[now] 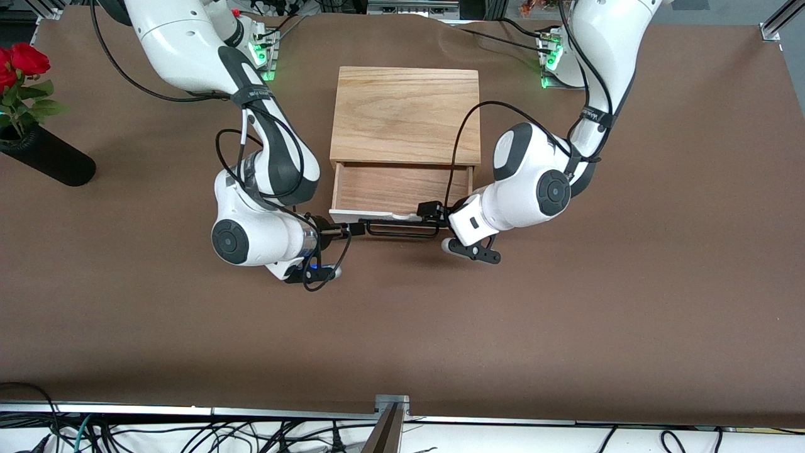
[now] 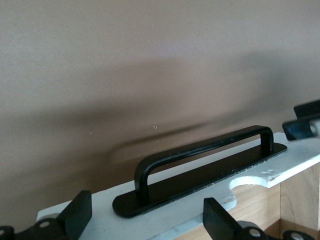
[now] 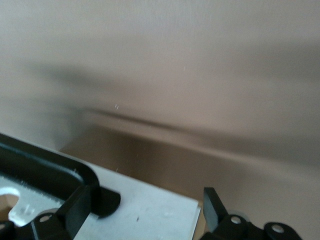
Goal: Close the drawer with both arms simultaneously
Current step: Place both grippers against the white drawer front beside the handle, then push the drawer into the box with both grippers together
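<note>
The drawer stands pulled partly out of the light-wood housing, its wooden inside showing. Its white front panel faces the front camera and carries a black bar handle. My left gripper is open at the handle's end toward the left arm. In the left wrist view its fingers stand apart across the white panel, close to the handle. My right gripper is open at the handle's other end. In the right wrist view its fingers straddle the panel's corner.
A black vase with red roses lies at the right arm's end of the table. The brown tabletop stretches wide between the drawer front and the front camera. Cables trail from both arms.
</note>
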You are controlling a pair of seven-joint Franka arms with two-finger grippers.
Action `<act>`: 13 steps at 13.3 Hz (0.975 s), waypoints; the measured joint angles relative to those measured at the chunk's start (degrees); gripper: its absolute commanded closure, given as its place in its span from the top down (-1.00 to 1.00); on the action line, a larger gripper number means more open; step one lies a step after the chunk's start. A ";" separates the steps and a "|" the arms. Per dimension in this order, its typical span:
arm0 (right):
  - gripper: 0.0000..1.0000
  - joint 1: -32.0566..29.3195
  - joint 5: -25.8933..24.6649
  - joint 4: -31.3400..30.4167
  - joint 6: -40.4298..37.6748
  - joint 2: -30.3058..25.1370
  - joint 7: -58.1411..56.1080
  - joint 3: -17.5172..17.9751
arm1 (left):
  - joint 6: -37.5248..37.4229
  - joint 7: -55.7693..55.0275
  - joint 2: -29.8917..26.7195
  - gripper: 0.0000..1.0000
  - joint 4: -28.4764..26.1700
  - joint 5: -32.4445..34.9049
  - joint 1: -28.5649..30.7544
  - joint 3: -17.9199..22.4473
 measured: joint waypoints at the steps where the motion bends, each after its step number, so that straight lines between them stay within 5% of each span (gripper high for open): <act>1: 1.00 0.00 0.43 0.01 -1.03 -0.03 0.34 0.00 | 0.89 0.00 0.13 1.00 0.15 0.00 -0.07 -0.01; 10: 1.00 -0.07 2.39 -1.32 -3.29 -0.98 2.25 -0.01 | 2.07 0.05 3.22 1.00 4.01 -0.01 -1.33 -0.19; 13: 1.00 -0.01 4.19 -3.75 -3.31 -2.06 2.27 0.85 | -6.56 -0.02 3.40 1.00 4.11 -0.03 -1.37 -0.22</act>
